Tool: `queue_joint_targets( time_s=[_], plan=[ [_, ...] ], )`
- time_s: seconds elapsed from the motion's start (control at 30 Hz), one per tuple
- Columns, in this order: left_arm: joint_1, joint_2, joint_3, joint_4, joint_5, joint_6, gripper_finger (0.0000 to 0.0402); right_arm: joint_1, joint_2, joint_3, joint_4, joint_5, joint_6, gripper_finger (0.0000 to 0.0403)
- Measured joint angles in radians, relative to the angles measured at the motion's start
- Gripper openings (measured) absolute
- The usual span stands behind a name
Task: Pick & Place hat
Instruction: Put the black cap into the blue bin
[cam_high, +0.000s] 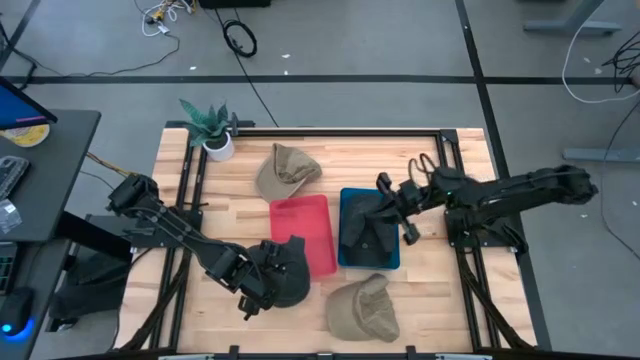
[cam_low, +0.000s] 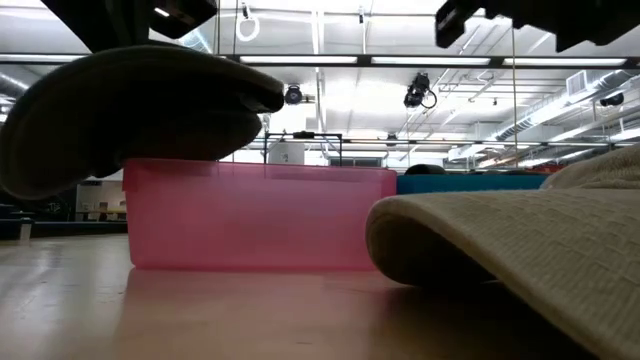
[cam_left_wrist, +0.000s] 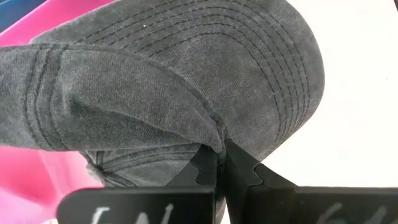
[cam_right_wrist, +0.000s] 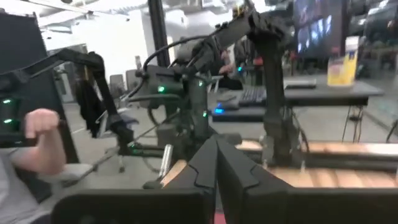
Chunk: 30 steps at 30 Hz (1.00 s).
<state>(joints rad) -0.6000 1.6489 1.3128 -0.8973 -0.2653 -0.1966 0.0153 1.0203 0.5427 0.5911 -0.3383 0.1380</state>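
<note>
My left gripper (cam_high: 262, 285) is shut on a dark grey hat (cam_high: 288, 272) at the near edge of the red bin (cam_high: 305, 232). In the low view the hat (cam_low: 130, 110) hangs above the table in front of the bin (cam_low: 260, 215). Over the blue bin (cam_high: 392, 262), my right gripper (cam_high: 383, 190) is shut on nothing and points level into the room (cam_right_wrist: 216, 155). Another dark hat (cam_high: 365, 230) lies in the blue bin. One tan hat (cam_high: 287, 170) lies at the far side and one (cam_high: 362, 308) at the near edge. My left gripper pinches the dark grey hat at the seam where the brim meets the crown (cam_left_wrist: 214, 138), between its two fingers (cam_left_wrist: 205, 167). The fingers slant down from above, coming from the table's left. The hat is lifted clear of the table, brim (cam_left_wrist: 261, 56) pointing away from the fingers.
A potted plant (cam_high: 212, 130) stands at the far left corner. A black frame (cam_high: 450, 150) runs along the table's edges. The near tan hat (cam_low: 520, 240) fills the low view's right. A person's hand (cam_right_wrist: 37, 140) shows in the room beyond the table.
</note>
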Motion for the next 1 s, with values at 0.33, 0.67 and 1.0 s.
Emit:
queue_joint_targets(
  time_s=[0.33, 0.67, 1.0],
  plan=[
    [0.042, -0.001, 0.000, 0.003, 0.016, 0.094, 0.0006, 0.025, 0.177, 0.070, 0.222, 0.042, -0.160, 0.0015],
    [0.094, -0.002, 0.041, -0.009, 0.016, 0.194, 0.0006, 0.055, 0.278, 0.352, -0.270, 0.174, -0.275, 0.0015],
    [0.119, -0.002, 0.042, -0.008, 0.017, 0.317, 0.0007, 0.055, 0.361, 0.381, -0.273, 0.238, -0.343, 0.0097]
  ],
)
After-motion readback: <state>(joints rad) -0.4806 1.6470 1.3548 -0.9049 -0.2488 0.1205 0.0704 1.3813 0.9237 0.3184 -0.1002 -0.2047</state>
